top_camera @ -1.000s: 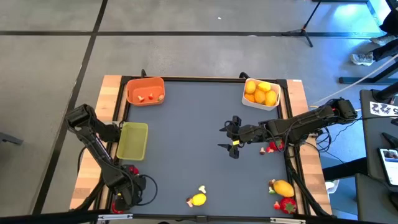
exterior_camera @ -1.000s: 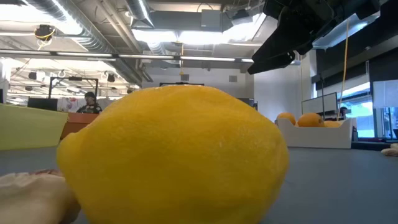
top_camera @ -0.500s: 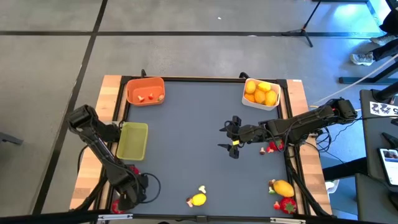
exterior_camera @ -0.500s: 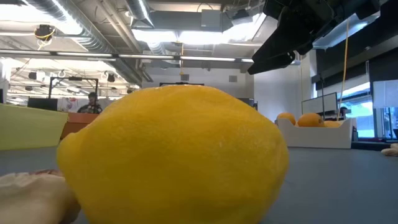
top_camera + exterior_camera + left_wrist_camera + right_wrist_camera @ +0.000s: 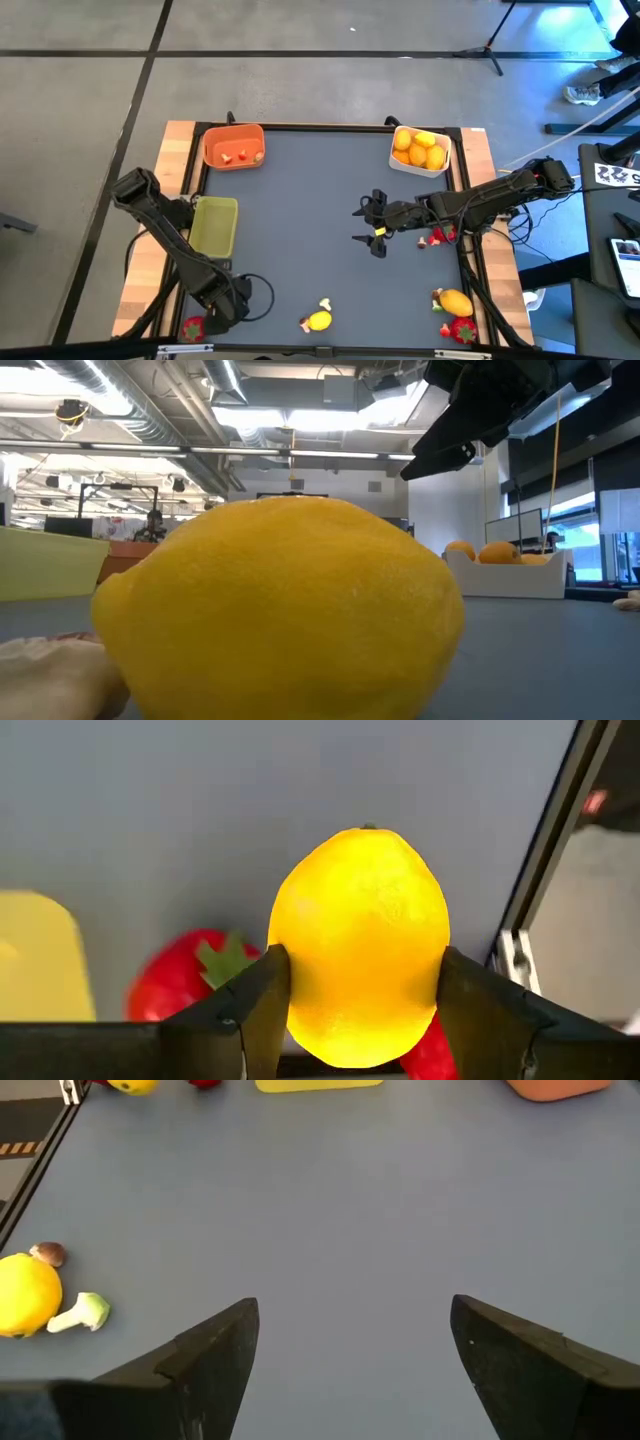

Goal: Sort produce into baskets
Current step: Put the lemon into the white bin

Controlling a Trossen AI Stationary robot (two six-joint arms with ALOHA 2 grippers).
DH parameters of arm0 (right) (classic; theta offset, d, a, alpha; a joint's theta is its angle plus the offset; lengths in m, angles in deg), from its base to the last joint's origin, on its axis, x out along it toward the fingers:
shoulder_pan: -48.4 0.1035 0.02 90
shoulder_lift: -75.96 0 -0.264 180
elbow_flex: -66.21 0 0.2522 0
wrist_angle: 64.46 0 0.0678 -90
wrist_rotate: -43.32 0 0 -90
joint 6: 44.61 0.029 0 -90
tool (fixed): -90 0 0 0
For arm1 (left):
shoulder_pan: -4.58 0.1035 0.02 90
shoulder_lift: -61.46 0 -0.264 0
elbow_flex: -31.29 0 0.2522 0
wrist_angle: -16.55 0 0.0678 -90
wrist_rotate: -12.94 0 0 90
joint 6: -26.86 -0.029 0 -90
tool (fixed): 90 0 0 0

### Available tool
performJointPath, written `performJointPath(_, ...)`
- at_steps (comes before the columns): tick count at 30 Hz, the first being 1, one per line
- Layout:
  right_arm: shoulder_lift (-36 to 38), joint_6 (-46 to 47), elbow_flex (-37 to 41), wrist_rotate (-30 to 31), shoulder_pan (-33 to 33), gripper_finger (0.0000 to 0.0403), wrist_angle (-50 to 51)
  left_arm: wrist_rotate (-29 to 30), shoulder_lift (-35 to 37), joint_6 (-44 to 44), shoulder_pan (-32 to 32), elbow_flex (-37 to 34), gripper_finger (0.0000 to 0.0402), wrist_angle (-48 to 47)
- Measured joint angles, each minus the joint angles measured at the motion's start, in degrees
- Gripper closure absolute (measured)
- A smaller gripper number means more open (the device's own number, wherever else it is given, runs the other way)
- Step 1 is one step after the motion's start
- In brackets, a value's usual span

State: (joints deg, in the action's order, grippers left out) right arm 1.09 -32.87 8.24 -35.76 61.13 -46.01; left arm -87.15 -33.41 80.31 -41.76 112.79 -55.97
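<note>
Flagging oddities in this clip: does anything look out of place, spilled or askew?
Nothing is spilled or damaged. One oddity: a yellow lemon lies so close to the low camera that it blocks most of that view. Otherwise the left gripper holds a lemon, and loose produce awaits sorting.

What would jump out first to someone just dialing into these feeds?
The left gripper at the table's near-left corner, its jaws clamped on a yellow lemon with a red strawberry beside it. Next, another lemon filling the low view. The right gripper hovers open mid-table; the white basket holds oranges at the far right.
</note>
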Motion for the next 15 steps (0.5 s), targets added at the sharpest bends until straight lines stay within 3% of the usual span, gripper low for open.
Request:
performJointPath(7, 0.0, 0.32, 0.0, -1.5, 0.0, 0.0075, -0.41, 6.63, 5.68, -2.65, 3.97, 0.57, 0.0191, -0.93)
performJointPath(15, 0.0, 0.44, 0.0, -1.49, 0.0, 0.0075, -3.91, 28.98, 15.27, -7.69, 8.28, -0.3, 0.0192, 3.66)
